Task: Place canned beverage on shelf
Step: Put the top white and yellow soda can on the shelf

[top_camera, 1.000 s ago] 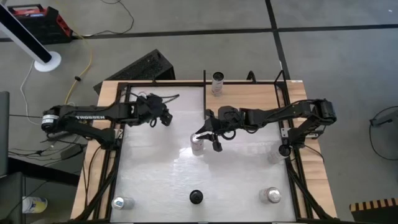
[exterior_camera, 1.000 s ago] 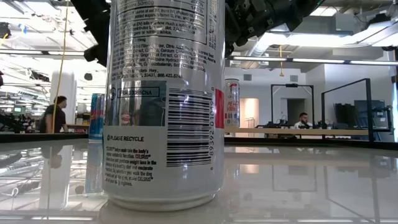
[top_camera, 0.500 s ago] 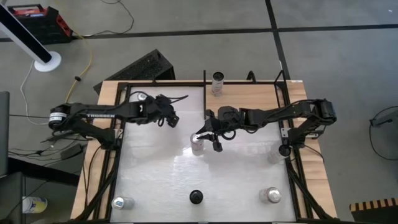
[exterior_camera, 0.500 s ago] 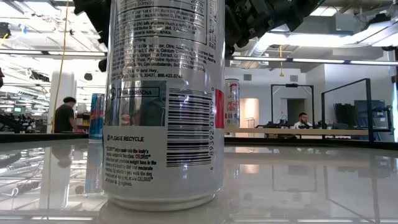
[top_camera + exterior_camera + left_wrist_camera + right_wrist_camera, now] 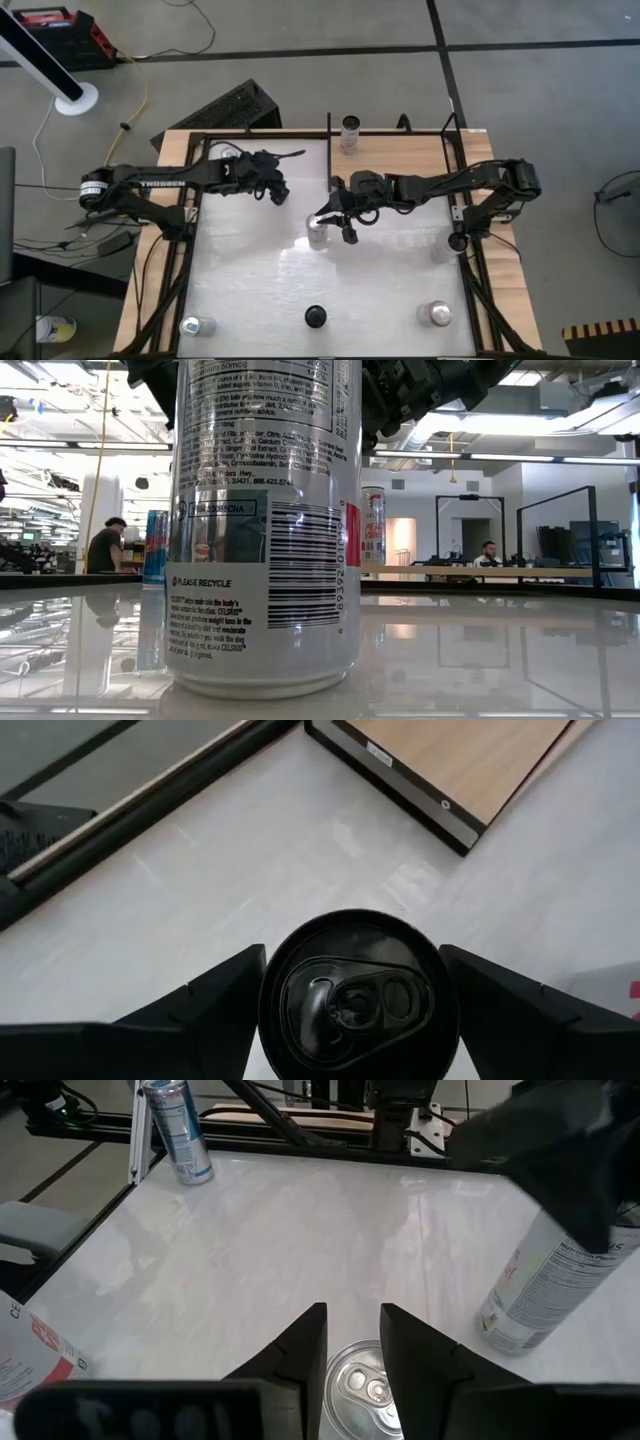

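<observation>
My left gripper (image 5: 277,188) is over the far left part of the white tabletop, shut on a can with a black top (image 5: 358,992). From the side, that can is white with print (image 5: 535,1295). My right gripper (image 5: 336,224) is open at mid-table. Its fingers stand just over a silver-topped can (image 5: 366,1380), which stands upright on the tabletop (image 5: 317,234). The light-wood shelf (image 5: 400,157) lies at the far side and also shows in the left wrist view (image 5: 465,760). Another can (image 5: 349,128) stands at its far edge. My left gripper has the black-topped can between its two fingers, one on each side of the can's upper wall just below the rim (image 5: 268,1010). The fingers come from above, pointing down. The can stands upright in the hold; whether its bottom (image 5: 505,1335) is clear of the tabletop I cannot tell.
Cans stand at the near left corner (image 5: 197,325), the near right (image 5: 434,314) and the right edge (image 5: 443,250). A blue can (image 5: 155,550) stands far left. A small black round object (image 5: 316,317) sits at the near edge. Black frame rods (image 5: 330,140) run along the table's sides.
My left gripper has gone toward the table's right edge, closer to the middle of the table. My right gripper and the silver-topped can have kept still.
</observation>
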Robot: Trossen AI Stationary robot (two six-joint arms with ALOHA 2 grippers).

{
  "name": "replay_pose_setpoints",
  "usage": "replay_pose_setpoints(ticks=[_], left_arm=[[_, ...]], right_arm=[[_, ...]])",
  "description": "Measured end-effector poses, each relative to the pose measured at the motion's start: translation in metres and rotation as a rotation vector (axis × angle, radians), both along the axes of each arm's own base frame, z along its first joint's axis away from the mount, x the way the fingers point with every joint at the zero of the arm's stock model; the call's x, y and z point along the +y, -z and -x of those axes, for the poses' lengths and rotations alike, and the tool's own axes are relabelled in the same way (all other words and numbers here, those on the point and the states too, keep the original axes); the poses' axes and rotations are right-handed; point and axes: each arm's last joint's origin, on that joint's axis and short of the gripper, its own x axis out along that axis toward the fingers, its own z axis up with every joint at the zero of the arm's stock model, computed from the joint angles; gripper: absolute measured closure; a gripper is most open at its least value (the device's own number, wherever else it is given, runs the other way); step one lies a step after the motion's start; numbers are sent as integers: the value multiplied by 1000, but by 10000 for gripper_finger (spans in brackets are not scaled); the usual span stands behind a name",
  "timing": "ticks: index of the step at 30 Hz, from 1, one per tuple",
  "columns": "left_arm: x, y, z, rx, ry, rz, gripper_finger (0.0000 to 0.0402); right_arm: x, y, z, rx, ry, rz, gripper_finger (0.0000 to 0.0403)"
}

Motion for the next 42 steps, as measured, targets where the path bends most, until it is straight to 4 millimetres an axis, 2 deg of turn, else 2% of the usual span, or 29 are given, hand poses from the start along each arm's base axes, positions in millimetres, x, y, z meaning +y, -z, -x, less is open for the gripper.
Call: replay_pose_setpoints(ticks=[9,13,16,19,22,25,30,36,42], left_arm=[[2,-30,-7,-21,88,-85,125],[2,-49,-7,85,201,-202,125],[3,-56,-3,191,302,-231,125],[8,-56,7,258,385,-221,125],[20,-58,20,245,392,-190,125],[28,-68,36,142,450,-138,125],[30,-87,60,-14,695,-158,125],[33,-87,60,140,863,-419,125],[42,-68,41,219,901,-383,125]], right_arm=[[0,0,0,0,0,0,283],[0,0,0,0,0,0,283],[1,0,0,5,-2,0,283],[1,1,0,9,-2,0,283],[1,1,1,16,-2,-1,283],[1,2,1,25,-2,-1,283],[1,2,1,23,-2,0,283],[0,0,0,-3,0,1,283],[0,-1,-1,-14,0,2,283]])
